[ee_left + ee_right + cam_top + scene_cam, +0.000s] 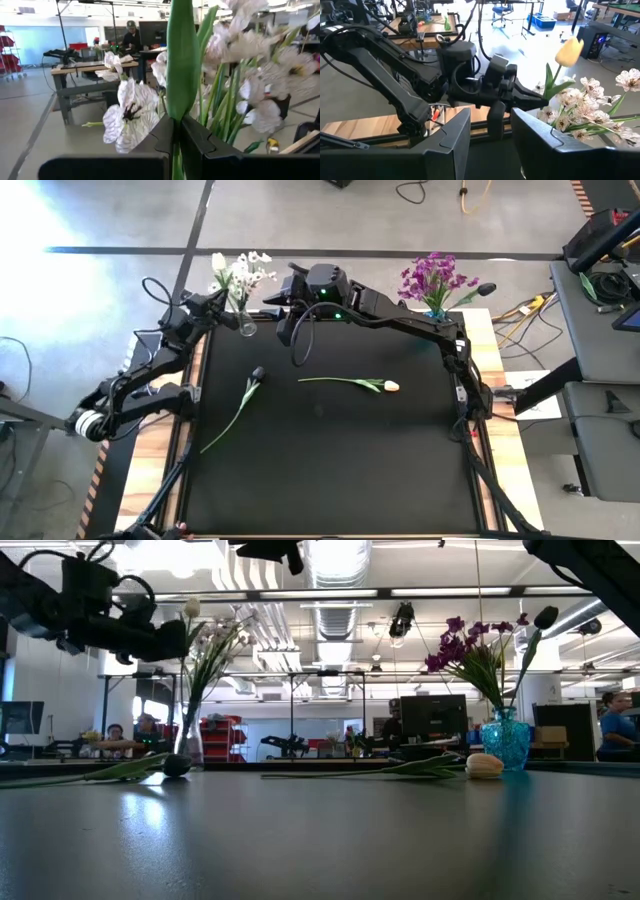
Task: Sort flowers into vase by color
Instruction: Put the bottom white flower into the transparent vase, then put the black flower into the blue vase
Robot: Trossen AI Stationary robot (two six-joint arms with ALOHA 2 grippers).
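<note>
A clear vase [245,326] at the table's far left holds sprays of white flowers [250,272]. My left gripper [216,302] stands beside them, shut on the stem of a cream tulip whose bud [569,50] rises above the white blossoms [590,102]. My right gripper [490,117] hovers open at the far middle [278,300], pointing toward the left gripper with nothing between its fingers. A dark tulip [257,372] and a cream-peach tulip [391,386] lie flat on the black table. The blue vase [437,311] at far right holds purple flowers [432,278] and a dark bud [487,287]. My left gripper pinches the cream tulip's green stem [176,112] between its two fingers, some way below the bud, where a leaf [182,60] wraps it. The fingers come roughly level from the table's left side, across the stem. The tulip stands nearly upright among the white blossoms, its lower end hidden.
The black mat [330,470] is bare toward the near edge. In the low view the dark bud [176,766] and the cream bud [485,766] rest on the table in front of the clear vase [190,745] and the blue vase [505,740]. People sit at desks beyond.
</note>
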